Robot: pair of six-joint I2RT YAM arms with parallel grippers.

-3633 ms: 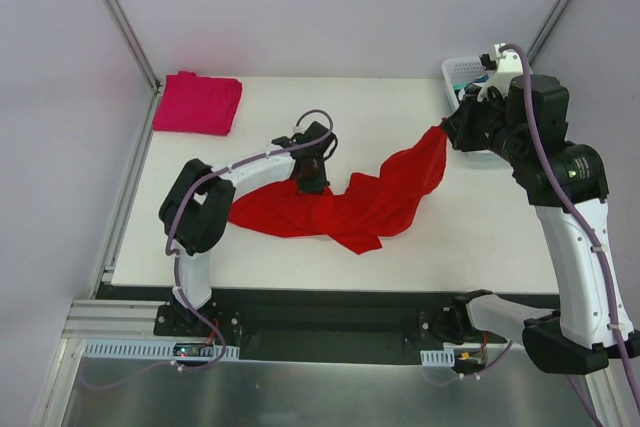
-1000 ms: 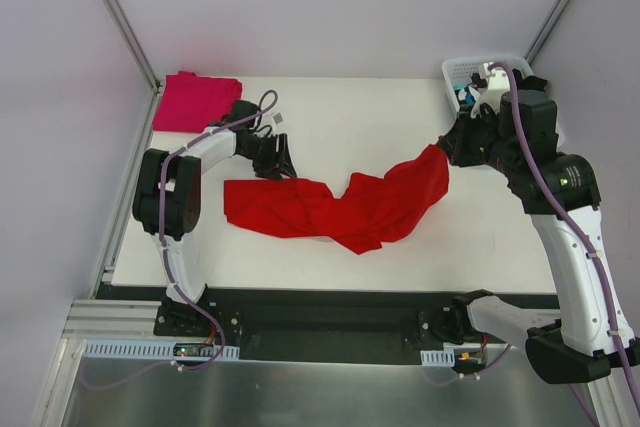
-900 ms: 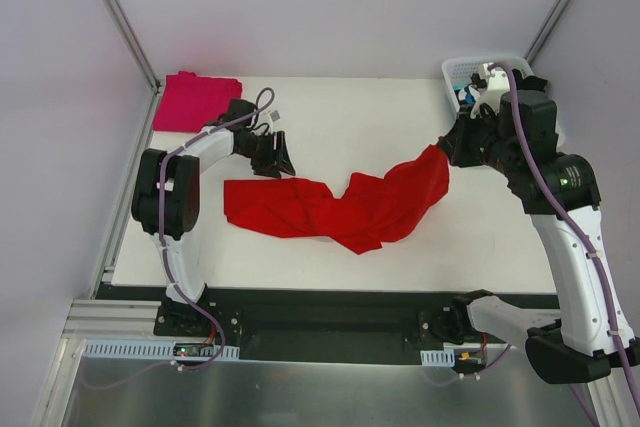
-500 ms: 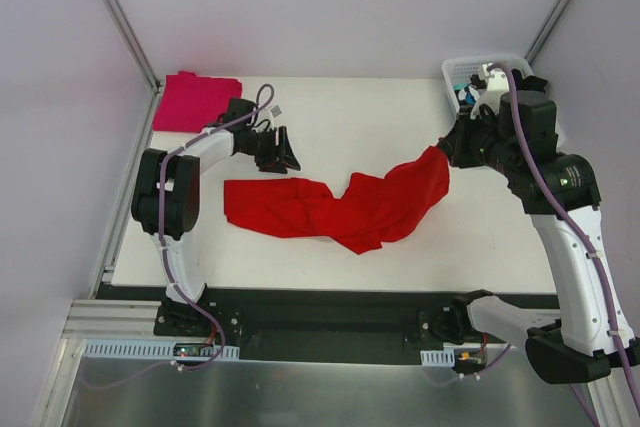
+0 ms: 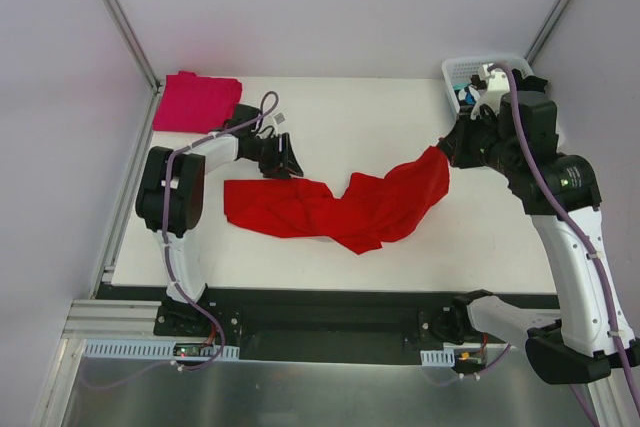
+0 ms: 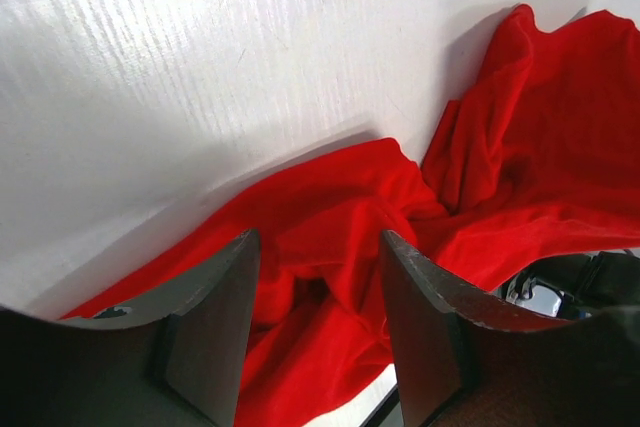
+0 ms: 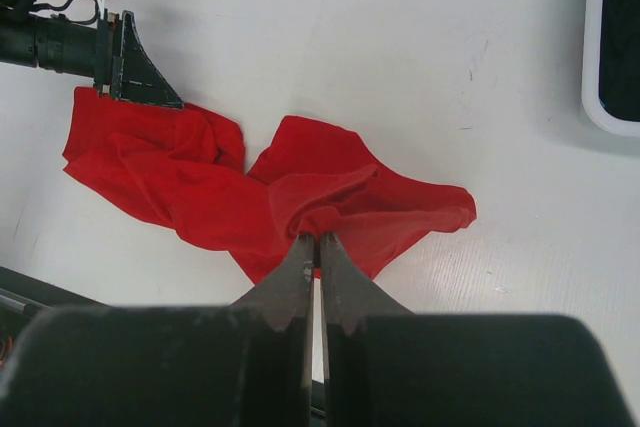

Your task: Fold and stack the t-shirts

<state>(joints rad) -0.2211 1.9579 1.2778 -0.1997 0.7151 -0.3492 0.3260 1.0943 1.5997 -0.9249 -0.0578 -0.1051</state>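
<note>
The red t-shirt is spread in a crumpled, twisted band across the middle of the table. Its left end lies flat, and its right end is raised off the table surface. That raised end is pinched in the right gripper, whose jaws are closed tight on a small gather of cloth towards the table's right side, short of the basket at the far right corner. The left gripper is held low over the table just beyond the shirt's left end. Its jaws are parted and nothing is caught between them. A magenta t-shirt is already folded at the table's far left corner. The red cloth is judged to be light, limp and easily bunched. It can be expected to sag and slide rather than hold a shape, so little force should be needed, but a thin pinch could slip. A matching hold is best taken at the free corner or hem on the left end, where a single layer is exposed, so that the shirt can be drawn taut and laid flat. Grabbing the knotted middle folds should be avoided, since several layers would be gathered together.
</note>
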